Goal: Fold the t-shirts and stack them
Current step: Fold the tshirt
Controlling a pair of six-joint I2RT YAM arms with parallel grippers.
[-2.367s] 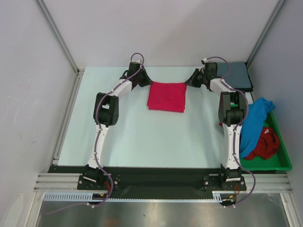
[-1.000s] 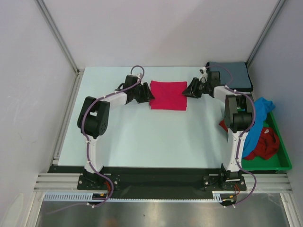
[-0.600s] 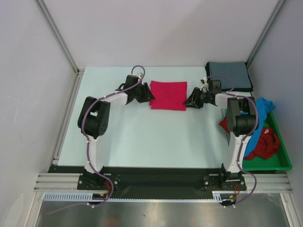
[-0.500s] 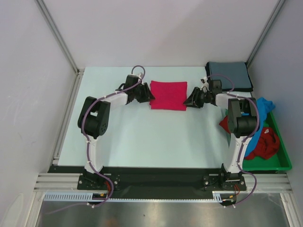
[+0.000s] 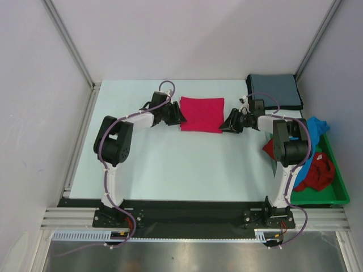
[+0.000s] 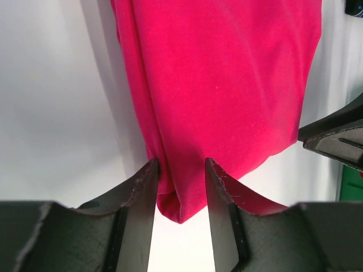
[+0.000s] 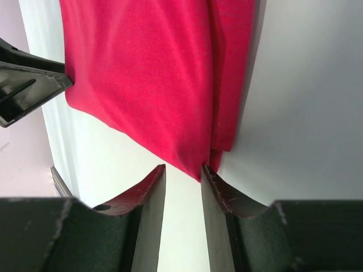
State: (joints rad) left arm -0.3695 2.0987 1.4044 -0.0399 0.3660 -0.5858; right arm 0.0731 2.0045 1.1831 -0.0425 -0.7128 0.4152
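The surface (image 5: 170, 158) was a smooth, pale, matte sheet. The green plastic tray (image 5: 326, 199) sat along its right edge, a shallow rectangle with a raised rim. In it lay two crumpled shirts. The bright blue one (image 5: 309, 139) was bunched at the far end and spilled over the rim towards the right arm. The darker red one (image 5: 317, 173) was heaped nearer, touching it.

On the surface, the bright pink-red t-shirt (image 5: 202, 113) lay folded into a flat, soft rectangle. It sat towards the far edge, about midway across, with layered folds showing along both short sides. The grey-blue t-shirt (image 5: 274, 90) rested in the far right corner, folded to a neat rectangle and well apart from the pink-red one.

The left pincer (image 6: 180, 164) lay low at the pink-red shirt's left side. Its dark, scuffed fingers stood narrow with the near corner's folded edge between them. They were not yet pinching the cloth. The right pincer (image 7: 182, 169) sat at the shirt's right side. It was narrowly parted with bare surface in the gap, and the cloth's corner just touched one fingertip.
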